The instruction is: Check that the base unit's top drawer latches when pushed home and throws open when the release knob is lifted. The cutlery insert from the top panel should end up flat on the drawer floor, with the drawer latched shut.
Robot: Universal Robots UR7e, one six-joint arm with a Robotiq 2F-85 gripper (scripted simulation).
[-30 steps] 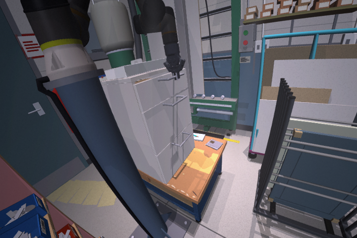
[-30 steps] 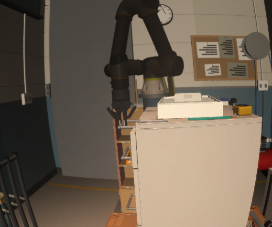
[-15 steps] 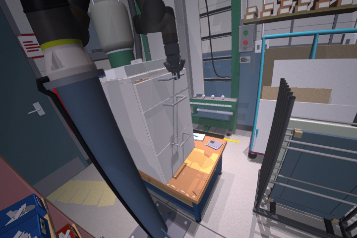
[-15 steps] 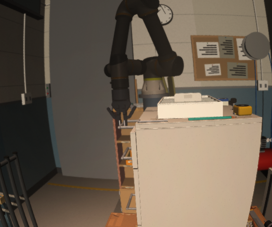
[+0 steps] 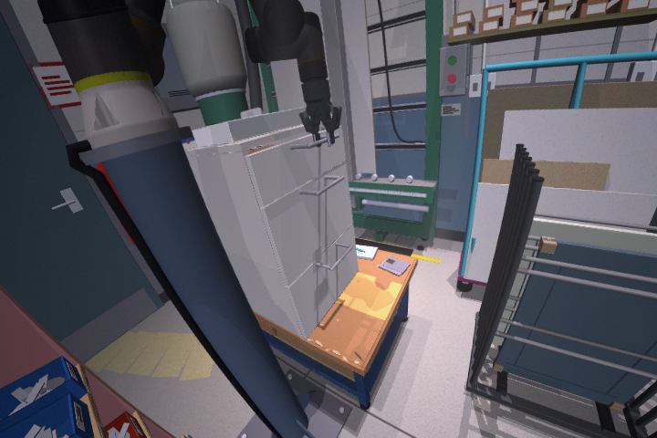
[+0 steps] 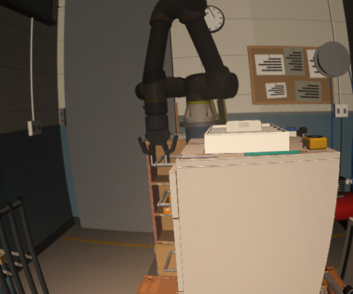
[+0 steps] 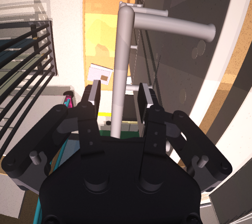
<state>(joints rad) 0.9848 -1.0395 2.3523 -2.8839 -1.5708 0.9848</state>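
The top drawer's bar handle [image 7: 120, 70] runs between the fingers of my gripper [image 7: 118, 96], which points down at the front of the base unit [image 5: 288, 217] and is open, holding nothing. The top drawer front [image 5: 293, 165] stands slightly out from the unit's face, with a thin gap behind it seen from the second side camera. The cream cutlery insert [image 6: 246, 140] lies on the unit's top panel, well behind my gripper [image 6: 158, 152]. The release knob [image 6: 302, 130] shows as a small dark stub at the panel's far end.
A workbench [image 5: 360, 310] with an orange top carries the unit, and a notepad and a small device lie on its far end. A yellow tape measure [image 6: 314, 141] and a green pencil [image 6: 273, 153] lie on the top panel. A black rack [image 5: 510, 258] stands right of the bench.
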